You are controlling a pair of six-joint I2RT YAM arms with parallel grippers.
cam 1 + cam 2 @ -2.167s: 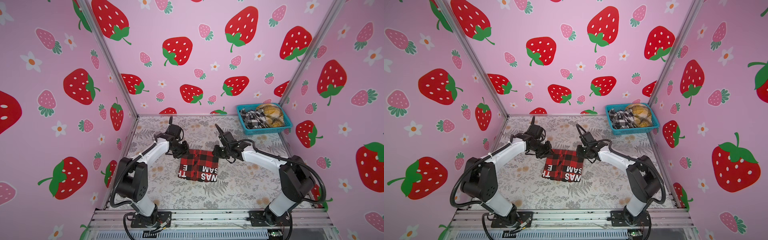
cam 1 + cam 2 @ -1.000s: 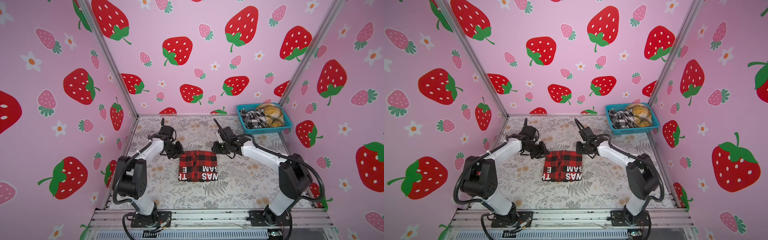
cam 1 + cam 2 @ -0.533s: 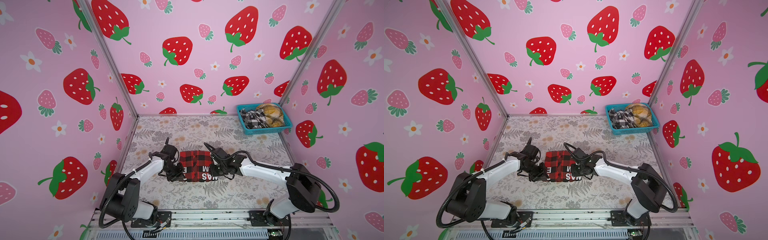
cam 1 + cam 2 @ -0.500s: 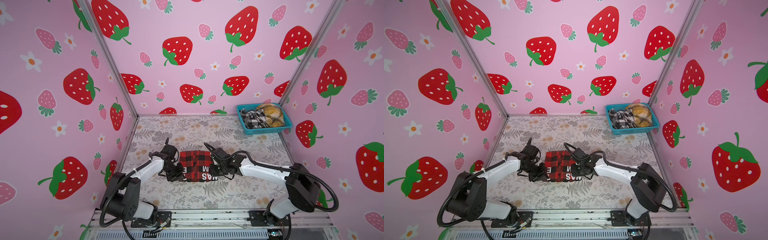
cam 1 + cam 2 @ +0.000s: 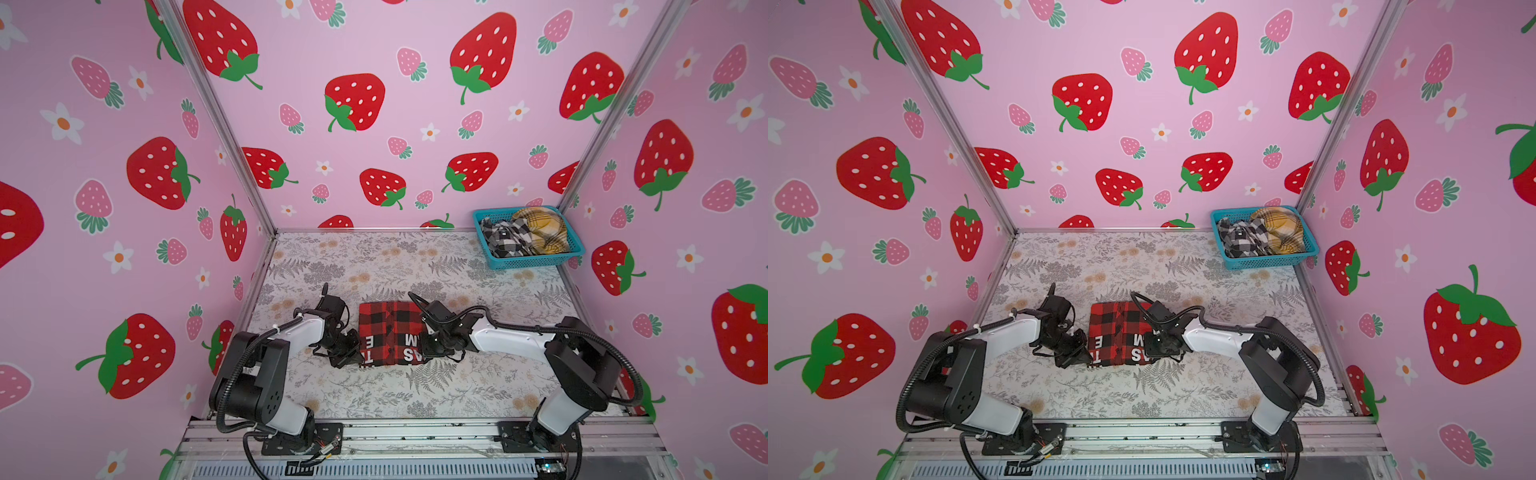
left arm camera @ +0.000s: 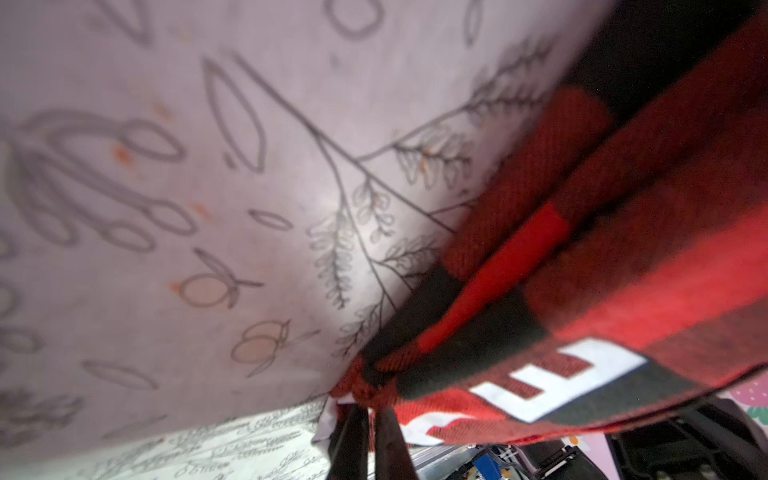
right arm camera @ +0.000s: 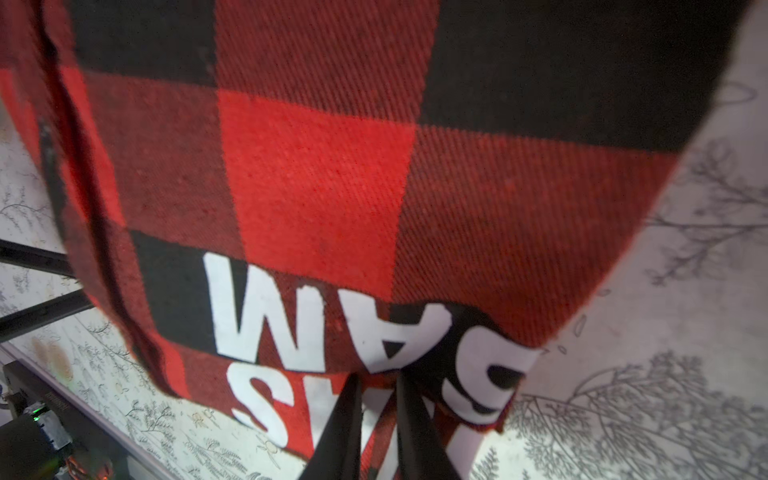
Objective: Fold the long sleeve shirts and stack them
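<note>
Left wrist view: left gripper clenched on the 7 o'clock corner of the red-and-black shirt, which lies at the centre of the table. The right gripper pinches its 5 o'clock corner, presumably so both near corners lift together. A basket at 1 o'clock holds the black-and-white shirt and mustard shirt.

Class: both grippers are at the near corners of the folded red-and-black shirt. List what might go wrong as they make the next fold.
1. The left gripper pinches only the bunched corner tip of the red-and-black shirt. The cloth may slip out, or only some layers may be held, which would undo the fold.
2. The right gripper bites further in, on the white lettering. Such uneven grips could skew the fold.
</note>
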